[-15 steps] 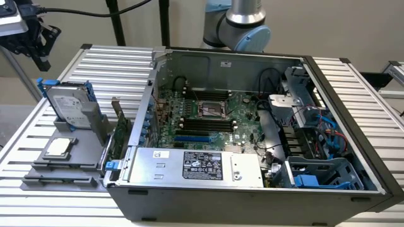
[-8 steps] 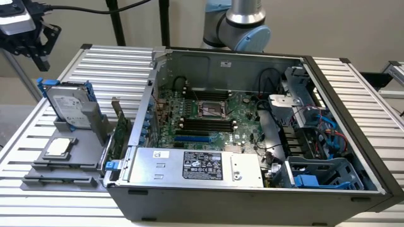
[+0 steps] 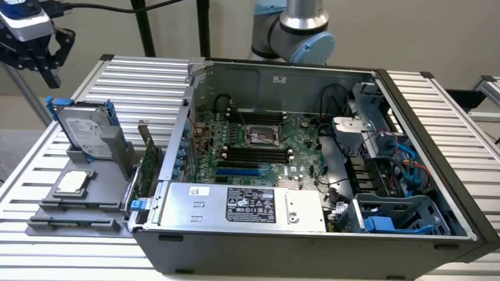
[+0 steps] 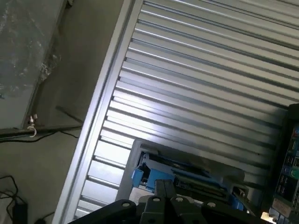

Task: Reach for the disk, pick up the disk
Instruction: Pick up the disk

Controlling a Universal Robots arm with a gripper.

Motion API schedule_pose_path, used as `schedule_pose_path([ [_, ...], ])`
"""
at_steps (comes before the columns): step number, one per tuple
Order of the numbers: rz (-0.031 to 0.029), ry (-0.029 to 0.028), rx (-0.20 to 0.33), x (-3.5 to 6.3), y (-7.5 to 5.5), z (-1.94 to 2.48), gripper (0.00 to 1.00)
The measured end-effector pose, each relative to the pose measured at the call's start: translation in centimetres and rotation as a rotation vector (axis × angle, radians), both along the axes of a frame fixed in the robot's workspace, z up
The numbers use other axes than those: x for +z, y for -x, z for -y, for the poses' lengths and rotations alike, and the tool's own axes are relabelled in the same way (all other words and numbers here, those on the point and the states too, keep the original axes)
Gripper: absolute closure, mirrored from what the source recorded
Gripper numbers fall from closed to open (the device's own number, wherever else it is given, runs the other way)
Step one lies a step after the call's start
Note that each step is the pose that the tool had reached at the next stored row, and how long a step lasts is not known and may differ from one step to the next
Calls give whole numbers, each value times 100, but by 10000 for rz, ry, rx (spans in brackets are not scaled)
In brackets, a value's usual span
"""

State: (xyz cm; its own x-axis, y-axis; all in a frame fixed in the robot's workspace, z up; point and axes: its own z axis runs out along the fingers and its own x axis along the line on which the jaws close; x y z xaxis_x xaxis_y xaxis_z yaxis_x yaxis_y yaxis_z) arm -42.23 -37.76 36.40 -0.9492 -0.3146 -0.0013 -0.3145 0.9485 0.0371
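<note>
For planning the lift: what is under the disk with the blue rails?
A grey holder is under the disk, which stands on edge in it. The disk's lower edge is covered by the holder.

The arm (image 3: 301, 23) has a tubular link section in brushed silver metal. It joins a rounded joint housing (image 3: 291, 42) closed by a pale blue-grey end cap (image 3: 319, 48).

The gripper (image 3: 41, 58) has a matte black body of angular profile. It is mounted under a white-and-grey module (image 3: 30, 22) that carries a small blue patch. A black cable (image 3: 102, 7) leaves this module and arcs away from it.

In the wrist view the gripper (image 4: 163, 189) presents a black housing fitted with dark grey metal plates. Round fastener heads (image 4: 154, 199) sit in a row across the housing, each with a bright, light-coloured face.
</note>
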Motion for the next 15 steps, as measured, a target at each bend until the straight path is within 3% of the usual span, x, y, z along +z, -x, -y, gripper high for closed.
schedule_pose_path([
  [15, 1, -5, 2634, 0, 0, 0, 89],
])
